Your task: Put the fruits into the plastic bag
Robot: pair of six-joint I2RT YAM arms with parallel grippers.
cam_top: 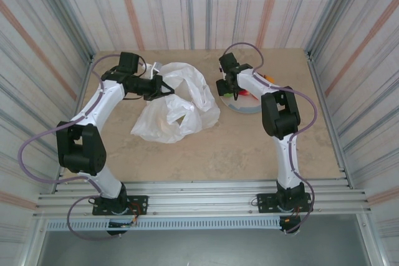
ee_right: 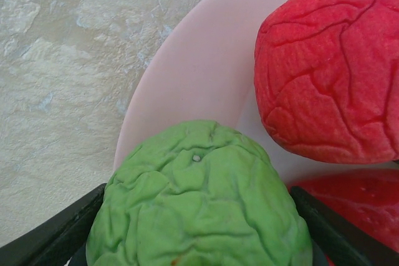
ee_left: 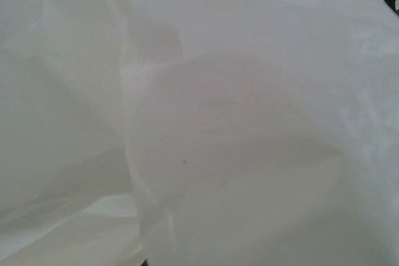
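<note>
straddling the green fruit point(ee_right: 193, 172) at the frame's bottom, the right gripper point(ee_right: 198, 199) set wide jaws against its sides; whether it gripped, i could not tell. the left gripper point(cam_top: 167, 85) pinched the plastic bag point(cam_top: 177, 113).

A thin white translucent wrinkled plastic bag point(ee_left: 249, 129) lies close across the lens, its film soft and blurred. 1 long crease runs from the upper left down to the bottom edge. A greyer shaded patch sits mid-frame, with a tiny dark speck point(ee_left: 184, 162) on it, and the right side has a brighter sheen.
</note>
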